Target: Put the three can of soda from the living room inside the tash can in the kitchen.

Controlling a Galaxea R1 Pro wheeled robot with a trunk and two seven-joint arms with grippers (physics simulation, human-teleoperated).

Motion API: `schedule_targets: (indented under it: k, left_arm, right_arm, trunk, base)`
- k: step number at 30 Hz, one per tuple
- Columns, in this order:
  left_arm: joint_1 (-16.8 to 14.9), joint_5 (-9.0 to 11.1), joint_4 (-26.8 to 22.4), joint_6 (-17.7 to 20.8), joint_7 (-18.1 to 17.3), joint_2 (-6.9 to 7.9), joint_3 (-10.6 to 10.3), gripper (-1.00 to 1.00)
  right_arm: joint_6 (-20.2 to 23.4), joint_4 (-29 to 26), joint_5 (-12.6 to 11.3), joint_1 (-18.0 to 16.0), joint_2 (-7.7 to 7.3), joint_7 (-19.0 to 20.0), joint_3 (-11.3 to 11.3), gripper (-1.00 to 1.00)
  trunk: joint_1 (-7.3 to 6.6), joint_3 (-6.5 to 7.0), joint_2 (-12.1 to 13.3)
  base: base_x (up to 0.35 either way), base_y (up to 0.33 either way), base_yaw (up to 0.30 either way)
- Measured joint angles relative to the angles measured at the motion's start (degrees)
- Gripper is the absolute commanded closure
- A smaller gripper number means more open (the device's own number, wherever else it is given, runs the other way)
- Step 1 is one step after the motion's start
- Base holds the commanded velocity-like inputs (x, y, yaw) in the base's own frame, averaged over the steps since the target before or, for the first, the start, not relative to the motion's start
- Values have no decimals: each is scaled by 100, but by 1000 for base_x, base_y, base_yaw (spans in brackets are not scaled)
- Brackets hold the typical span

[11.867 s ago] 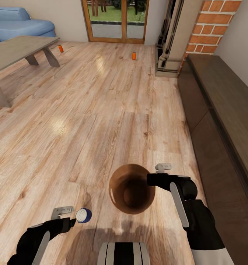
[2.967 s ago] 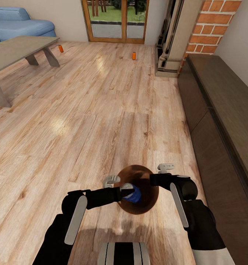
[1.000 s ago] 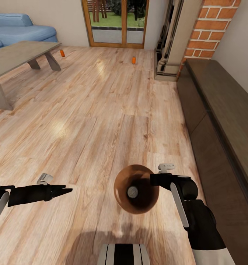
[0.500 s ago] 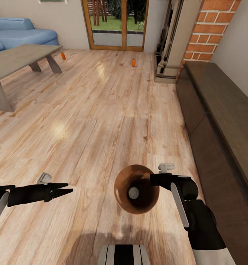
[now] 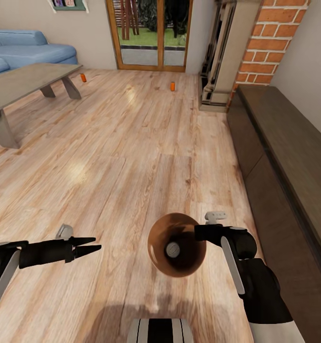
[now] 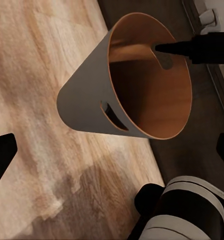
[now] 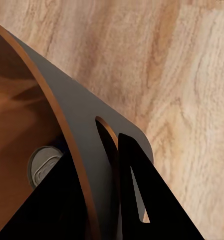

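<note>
My right hand [image 5: 198, 233] is clamped on the rim of the tash can [image 5: 156, 252], 1 soda can [image 5: 172, 248] inside. My left hand [image 5: 94, 244] hangs empty, fingers apart, well left of it; 2 orange cans [image 5: 172, 86] far off on floor [image 5: 131, 157].

The tash can [image 6: 92, 100] is hanging tilted above the wood floor [image 6: 37, 150], the right gripper [image 6: 164, 54] pinching its rim, fingers straddling the wall.

One can [image 5: 172, 248] in bin [image 5: 156, 257], two cans [image 5: 83, 77] [image 5: 172, 86] far ahead on floor [image 5: 131, 152], table [image 5: 26, 81] left.
</note>
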Motion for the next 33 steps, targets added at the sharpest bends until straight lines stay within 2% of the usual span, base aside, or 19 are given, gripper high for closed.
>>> schedule_targets:
  k: [7,13,17,33]
  left_arm:
    - [1,-19,36,-15,25,-24,-6,-100]
    - [1,-43,247,-392,43,-140,-12,-100]
    - [1,-27,296,-478,46,-188,-6,-100]
    - [0,-2,431,-562,43,-218,-23,-100]
  right_arm:
    - [0,-17,-4,0,4,-8,-5,100]
    - [0,-17,13,0,0,-13,-5,100]
    - [0,-18,-9,0,4,-16,-7,100]
    - [0,-18,-3,0,-4,-17,-13,100]
  trunk:
    - [0,63,0]
    - [0,118,0]
    - [0,154,0]
    - [0,299,0]
  base:
    - [0,0,0]
    - [0,0,0]
    - [0,0,0]
    - [0,0,0]
